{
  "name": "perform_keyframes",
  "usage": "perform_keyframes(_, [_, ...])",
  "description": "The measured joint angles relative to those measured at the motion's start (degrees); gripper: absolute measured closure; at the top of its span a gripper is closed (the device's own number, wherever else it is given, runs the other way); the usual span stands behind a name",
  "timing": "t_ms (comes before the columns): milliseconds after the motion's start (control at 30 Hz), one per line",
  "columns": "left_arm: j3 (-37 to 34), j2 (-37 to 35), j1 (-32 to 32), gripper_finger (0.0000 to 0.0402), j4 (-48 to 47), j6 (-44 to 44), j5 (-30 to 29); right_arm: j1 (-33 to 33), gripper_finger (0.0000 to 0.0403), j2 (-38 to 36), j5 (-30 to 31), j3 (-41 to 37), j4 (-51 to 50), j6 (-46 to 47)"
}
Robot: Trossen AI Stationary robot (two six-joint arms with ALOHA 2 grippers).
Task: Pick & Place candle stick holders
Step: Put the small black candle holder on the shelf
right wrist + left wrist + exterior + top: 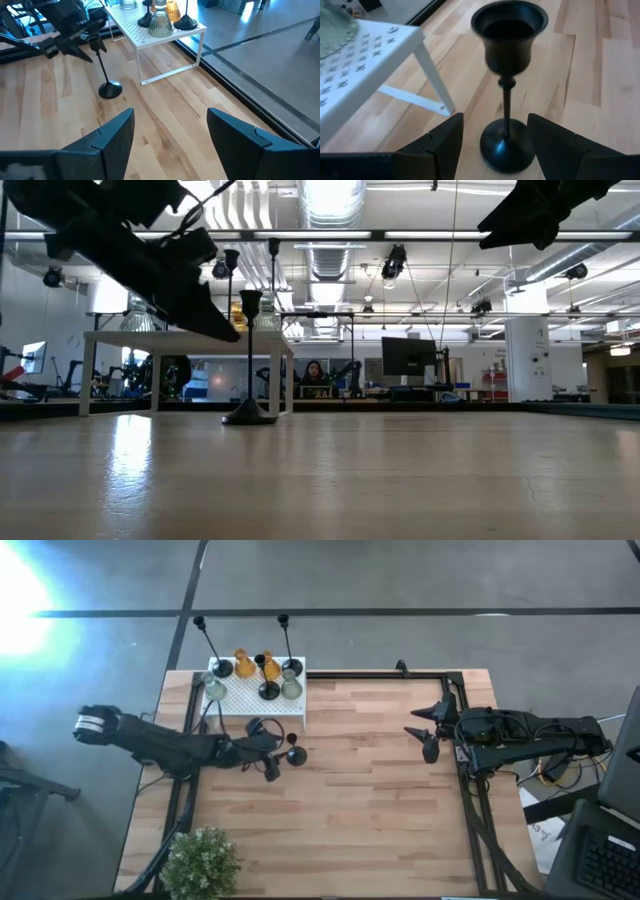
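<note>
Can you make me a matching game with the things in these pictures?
Things:
1. black metal goblet-shaped candle stick holder
2. amber glass candle stick holders
3. green leafy potted plant
4. right gripper

Places:
A. on the white perforated stand
B. at the wooden table's near left corner
C. standing on the bare wood, between the left gripper's open fingers
D. open, above the table's right side

Pairs: 1-C, 2-A, 3-B, 4-D
</note>
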Motion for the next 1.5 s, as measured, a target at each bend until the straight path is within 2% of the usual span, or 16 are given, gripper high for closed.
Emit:
perform_keyframes(233, [0.0, 4.2, 3.03, 0.0177, 7.79, 1.91, 5.95, 0.0, 0.0159, -0.04, -0.04, 0.0, 0.04, -0.04])
perform_keyframes(467, [0.0, 7.23, 4.62, 0.0185, 10.97, 2.46, 6.76, -0.02, 0.0167, -0.04, -0.11, 0.0, 0.01, -0.04])
perform_keyframes(567, [0.0, 7.69, 4.73, 0.0214, 11.63, 2.96, 6.8, -0.02, 0.0165, -0.02, -0.15, 0.0, 0.01, -0.09])
perform_keyframes(667, [0.0, 7.72, 4.87, 0.0259, 12.12, 3.55, 6.79, -0.01, 0.0161, -0.02, -0.15, 0.0, 0.04, -0.68])
perform_keyframes(833, [0.0, 7.53, 4.95, 0.0368, 13.96, 4.14, 6.95, -0.01, 0.0155, -0.02, -0.15, 0.0, 0.04, -0.68])
perform_keyframes(867, [0.0, 7.49, 4.96, 0.038, 14.42, 4.33, 6.58, -0.02, 0.0154, -0.02, -0.15, 0.0, 0.04, -0.68])
perform_keyframes(967, [0.0, 7.02, 4.95, 0.0383, 16.37, 4.49, 6.79, -0.02, 0.0154, -0.02, -0.15, 0.0, 0.04, -0.68])
perform_keyframes(1100, [0.0, 3.39, 4.77, 0.0384, 16.11, 3.45, 6.82, 0.0, 0.016, 0.0, -0.15, 0.0, -0.06, -0.68])
perform_keyframes(1233, [0.33, -4.06, 4.54, 0.0384, 13.22, 0.07, 7.6, 0.0, 0.0165, 0.02, -0.15, 0.0, -0.3, -0.68])
perform_keyframes(1367, [3.78, -13.28, 4.46, 0.0384, 3.83, -2.97, 7.66, -0.02, 0.0167, 0.0, -0.15, 0.0, -0.35, -0.68])
perform_keyframes(1500, [9.17, -20.24, 4.45, 0.0384, -8.8, -3.97, 1.63, -0.02, 0.0163, 0.0, -0.15, -0.02, -0.34, -0.85])
